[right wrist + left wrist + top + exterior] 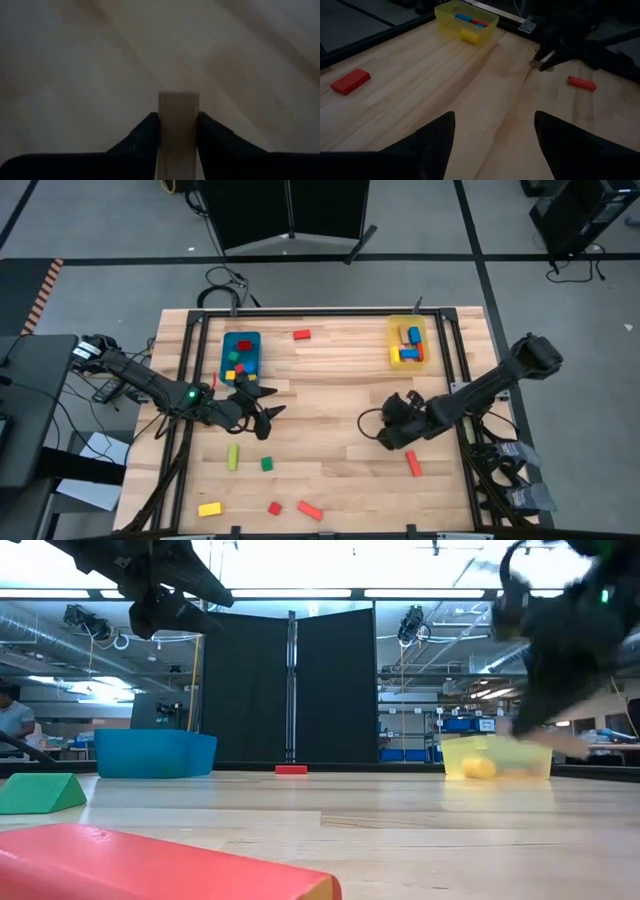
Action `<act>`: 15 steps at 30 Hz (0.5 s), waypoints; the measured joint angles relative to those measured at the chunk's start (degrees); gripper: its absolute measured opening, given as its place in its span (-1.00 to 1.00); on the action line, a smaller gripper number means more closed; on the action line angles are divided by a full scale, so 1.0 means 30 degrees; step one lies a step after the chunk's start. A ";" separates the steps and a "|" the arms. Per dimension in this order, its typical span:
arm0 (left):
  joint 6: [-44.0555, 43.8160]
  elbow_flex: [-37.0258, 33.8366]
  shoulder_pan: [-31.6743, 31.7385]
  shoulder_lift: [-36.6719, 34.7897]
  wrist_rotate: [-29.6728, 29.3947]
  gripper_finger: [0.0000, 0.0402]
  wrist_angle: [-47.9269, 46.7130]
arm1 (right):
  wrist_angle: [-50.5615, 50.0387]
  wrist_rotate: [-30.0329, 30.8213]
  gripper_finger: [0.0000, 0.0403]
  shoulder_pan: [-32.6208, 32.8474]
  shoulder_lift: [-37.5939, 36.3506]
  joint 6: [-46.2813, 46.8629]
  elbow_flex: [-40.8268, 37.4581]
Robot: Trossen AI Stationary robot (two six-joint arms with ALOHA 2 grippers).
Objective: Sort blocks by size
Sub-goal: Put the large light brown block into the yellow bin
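My right gripper (384, 432) is over the table's middle right, shut on a plain wood block (178, 125). My left gripper (264, 412) is open and empty, just in front of the blue bin (241, 355). Its fingers show spread in the left wrist view (492, 145). Loose blocks lie flat on the table: a red one (301, 335) at the far side, a red bar (413, 464) near my right gripper, a yellow-green bar (233, 457), a green cube (267, 464), and a yellow one (209, 509) and two red ones (309, 510) by the near edge. My right gripper pinches the plain wood block between its two fingers, one on each of its opposite long sides (162, 131). The block's end (178, 102) sticks out past the fingertips. The fingers lie along the block. In the low view the gripper (522, 720) is above the table top.
The blue bin holds red, green and yellow blocks. The yellow translucent bin (407, 342) at the far right holds blue, red and yellow blocks. Bare wood lies between the two arms. A person (12, 720) sits in the room at the left.
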 joint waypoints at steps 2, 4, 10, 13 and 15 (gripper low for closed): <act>0.0000 0.0000 -0.0002 0.0000 -0.0125 0.39 0.0100 | 0.0680 0.0721 -0.44 -0.0382 -0.1422 -0.1577 0.0003; -0.0106 0.0000 0.0001 0.0000 -0.0317 0.39 0.0107 | 0.1532 0.2168 -0.44 -0.0998 -0.3013 -0.3271 0.0024; -0.0695 0.0000 -0.0002 0.0000 -0.0626 0.39 0.0107 | 0.3284 0.5084 -0.44 -0.4177 -0.7054 -0.8670 0.0054; -0.0893 0.0000 0.0006 0.0000 -0.0729 0.39 0.0160 | 0.3279 0.5622 -0.44 -0.6899 -0.8074 -1.0141 0.0054; -0.0927 0.0000 0.0006 0.0000 -0.0736 0.39 0.0436 | 0.3189 0.5251 -0.44 -0.8939 -0.8293 -1.0662 0.0054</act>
